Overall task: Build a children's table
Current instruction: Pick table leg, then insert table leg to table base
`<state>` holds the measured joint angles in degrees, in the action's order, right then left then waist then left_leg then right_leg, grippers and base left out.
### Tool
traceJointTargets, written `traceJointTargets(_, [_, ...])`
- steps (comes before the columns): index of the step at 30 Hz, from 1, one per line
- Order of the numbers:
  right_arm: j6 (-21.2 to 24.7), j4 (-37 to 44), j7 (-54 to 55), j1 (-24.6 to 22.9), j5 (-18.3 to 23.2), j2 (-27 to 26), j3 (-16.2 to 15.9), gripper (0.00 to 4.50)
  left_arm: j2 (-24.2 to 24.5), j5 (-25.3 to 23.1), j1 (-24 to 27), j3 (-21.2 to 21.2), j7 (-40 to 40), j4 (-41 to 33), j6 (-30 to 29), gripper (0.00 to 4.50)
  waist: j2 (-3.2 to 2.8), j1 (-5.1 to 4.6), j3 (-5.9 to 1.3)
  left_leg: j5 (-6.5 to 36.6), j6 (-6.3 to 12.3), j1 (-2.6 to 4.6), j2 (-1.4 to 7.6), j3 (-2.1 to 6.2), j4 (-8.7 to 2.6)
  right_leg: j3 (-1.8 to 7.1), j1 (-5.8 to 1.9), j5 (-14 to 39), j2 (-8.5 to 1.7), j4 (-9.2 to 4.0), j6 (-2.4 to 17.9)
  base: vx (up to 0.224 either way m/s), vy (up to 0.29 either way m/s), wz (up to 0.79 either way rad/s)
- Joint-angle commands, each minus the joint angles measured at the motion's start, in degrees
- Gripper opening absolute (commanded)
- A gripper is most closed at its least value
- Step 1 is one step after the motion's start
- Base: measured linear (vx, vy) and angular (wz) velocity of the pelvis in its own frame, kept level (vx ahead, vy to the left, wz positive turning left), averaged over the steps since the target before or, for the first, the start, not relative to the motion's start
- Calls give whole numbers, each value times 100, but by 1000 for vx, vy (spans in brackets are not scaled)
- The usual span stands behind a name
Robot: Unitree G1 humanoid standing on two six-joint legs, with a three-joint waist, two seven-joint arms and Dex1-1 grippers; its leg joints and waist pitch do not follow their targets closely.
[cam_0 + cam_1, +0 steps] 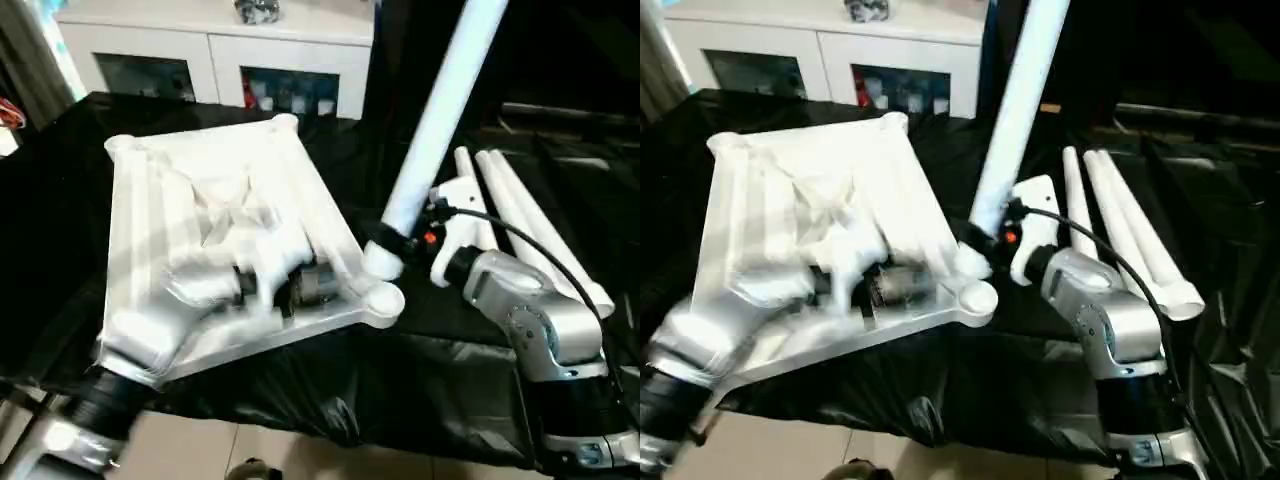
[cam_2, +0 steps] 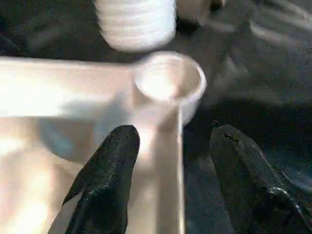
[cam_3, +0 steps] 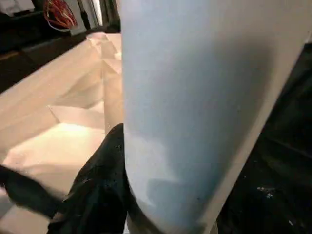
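Seen from the left eye view, the table top (image 1: pixel 215 240) lies ribbed underside up on a black cloth (image 1: pixel 420 380), with its corner socket (image 1: pixel 383 300) at about five o'clock. A leg (image 1: pixel 440 120) is pinched near its lower end by the right gripper (image 1: pixel 400 238) and held steeply just above that socket, not yet seated. Three spare legs (image 1: pixel 520 220) lie at three o'clock.

In the left wrist view, the left gripper (image 2: pixel 170 156) has its fingers (image 2: pixel 109 165) spread astride the rim beside the socket, not yet closed.

In the right wrist view, the leg is clamped against a black finger (image 3: pixel 105 180).

A tilted entry could jam the threaded tip — or push the top toward the cloth's near edge, where little room is left.
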<state>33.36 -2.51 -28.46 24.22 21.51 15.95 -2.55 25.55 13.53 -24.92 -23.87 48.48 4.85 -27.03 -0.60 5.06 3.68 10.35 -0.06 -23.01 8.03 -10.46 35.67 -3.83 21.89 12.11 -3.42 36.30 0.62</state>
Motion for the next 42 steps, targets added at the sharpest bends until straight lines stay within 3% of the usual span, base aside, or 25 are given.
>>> traceJointTargets(1, [-57, 60, 63, -34, -49, 1, 46, 191, 15, -198, -58, -90, 11, 134, 139, 271, -6, 1, -418, 987, -278, 196, 545, 240, -502, 369, -188, 808, -625, -409, 1097, 0, 0, 0])
traceJointTargets(3, [-108, 86, 100, -69, -68, -14, 75, 191, 3, -283, -74, -141, -37, 268, 203, 271, -26, -9, -416, 1015, -257, 197, 542, 239, -501, 369, -186, 729, -616, -410, 1120, 0, 0, 0])
traceJointTargets(5, [-120, 127, 126, -110, -62, -26, 102, 191, -23, -289, -80, -135, -62, 335, 200, 271, -6, -7, -420, 1020, -249, 196, 541, 236, -495, 372, -197, 698, -629, -413, 1159, 0, 0, 0])
traceJointTargets(6, [-132, 128, 132, -128, -82, -35, 131, 191, -78, -349, -115, -103, -36, 463, 250, 271, -101, 8, -426, 1036, -270, 202, 542, 247, -486, 372, -189, 679, -634, -398, 1187, 0, 0, 0])
traceJointTargets(7, [-132, 128, 132, -129, -83, -35, 132, 191, -81, -352, -117, -101, -34, 469, 253, 271, -45, -12, -422, 1070, -263, 202, 544, 237, -493, 372, -192, 631, -616, -425, 1192, 0, 0, 0])
traceJointTargets(8, [-123, 161, 122, -154, -80, -29, 137, 191, -93, -357, -136, -79, -13, 511, 260, 253, -99, 2, -429, 1080, -278, 203, 550, 254, -495, 367, -194, 581, -620, -395, 1222, 0, 0, 0])
traceJointTargets(10, [-123, 226, 110, -209, -75, -17, 124, 191, -79, -332, -150, -23, 9, 532, 165, 235, -63, -10, -425, 1159, -292, 209, 550, 248, -502, 365, -197, 594, -617, -405, 1247, 0, 0, 0])
traceJointTargets(12, [-150, 248, 110, -235, -87, -1, 111, 191, -41, -325, -150, 5, 67, 520, 123, 222, -92, -12, -416, 1229, -316, 206, 551, 250, -506, 369, -195, 660, -625, -416, 1260, 0, 0, 0])
traceJointTargets(18, [-221, 298, 98, -303, -109, 15, 72, 191, 17, -229, -103, 22, 149, 330, -344, 162, -97, -11, -407, 1306, -311, 212, 550, 253, -508, 374, -189, 814, -624, -425, 1259, 0, 0, 0])
traceJointTargets(35, [-177, 462, -56, -406, -99, 96, 32, 191, -4, -267, -86, -8, 296, 357, -431, 12, -129, -17, -400, 1444, -317, 211, 549, 263, -520, 375, -183, 968, -621, -450, 1238, 0, 0, 0])
traceJointTargets(39, [-55, 413, -389, -406, 10, 250, -1, 191, -292, -370, -312, -81, 234, 560, -283, 0, -128, 5, -392, 1520, -293, 232, 555, 255, -506, 391, -174, 1143, -633, -492, 1197, 0, 0, 0])
traceJointTargets(42, [-4, 353, -594, -388, -19, 390, -117, 191, -469, -354, -464, -111, 257, 645, -229, 0, -123, 5, -400, 1426, -263, 201, 560, 271, -508, 378, -206, 1091, -641, -481, 1193, 0, 0, 0])
